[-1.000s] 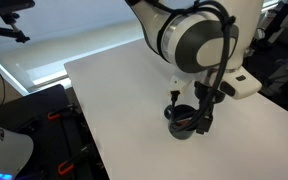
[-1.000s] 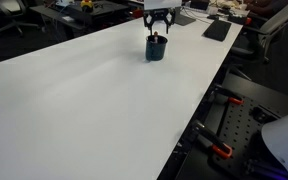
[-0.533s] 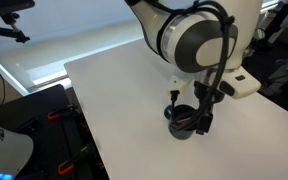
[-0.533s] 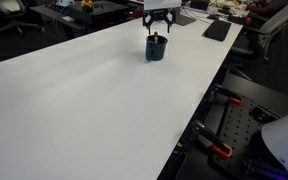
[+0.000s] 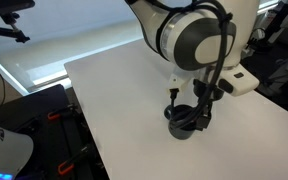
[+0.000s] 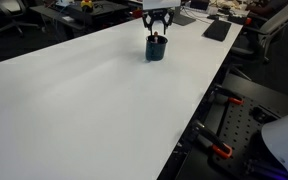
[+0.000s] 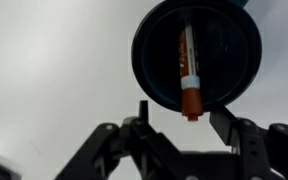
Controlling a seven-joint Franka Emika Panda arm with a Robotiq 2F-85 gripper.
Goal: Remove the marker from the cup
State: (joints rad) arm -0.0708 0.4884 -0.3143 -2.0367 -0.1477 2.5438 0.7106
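Little has shifted in the last second — the gripper [image 7: 180,122] hangs over the cup [image 7: 152,55] as before, so nothing is lifted yet. Its fingers [image 7: 143,120] stand apart; between them leans the marker [image 7: 188,68], a slim smooth stick with a red-orange tip, inside the round dark cup

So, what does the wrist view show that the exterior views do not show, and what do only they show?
Only the wrist view looks straight down into the cup. The marker leans inside it, with its orange tip at the rim. The tip sits between the fingers of the open gripper, which appear not to touch it. Only an exterior view shows the arm, the wide white table and the whole of a dark flat thing further back. Both kinds of view share the dark cup and the gripper just above it.
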